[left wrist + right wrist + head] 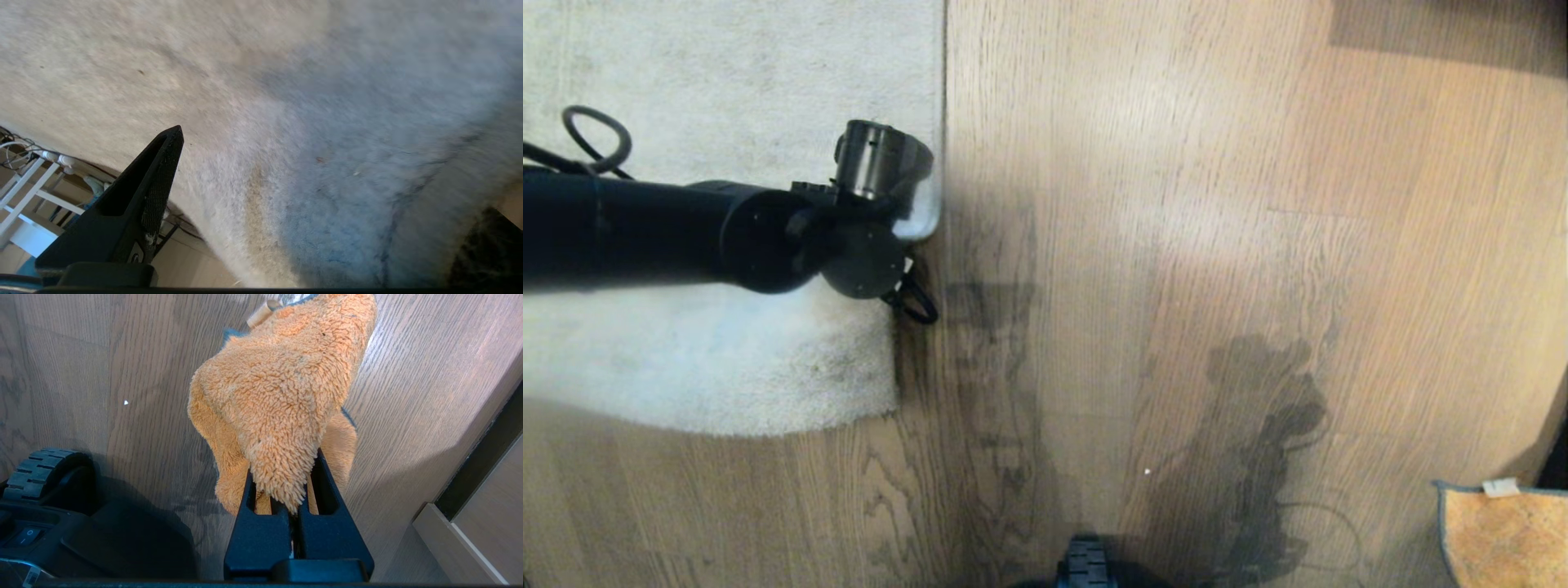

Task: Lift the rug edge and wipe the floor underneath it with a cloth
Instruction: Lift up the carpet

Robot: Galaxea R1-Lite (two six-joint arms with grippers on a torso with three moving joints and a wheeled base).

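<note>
The left arm point(645, 237) reaches in from the 9 o'clock side of the head view and ends over the corner region of the pale grey, mottled short-pile rug edge point(943, 122). The left gripper point(327, 163) has its jaws spread wide at the rug edge; one black finger point(155, 183) is visible in the left wrist view, and the rug's edge is between the jaws. The straight rug border runs from 12 o'clock down toward the centre of the head view.

The right gripper point(292, 498) has its jaws pressed together, pinching the orange-yellow fuzzy cloth point(282, 396), which drapes over the fingers. In the head view the cloth sits at 4 o'clock, over the light brown wood-plank floor point(1217, 204). A black ribbed base wheel point(1085, 563) shows at 6 o'clock.
</note>
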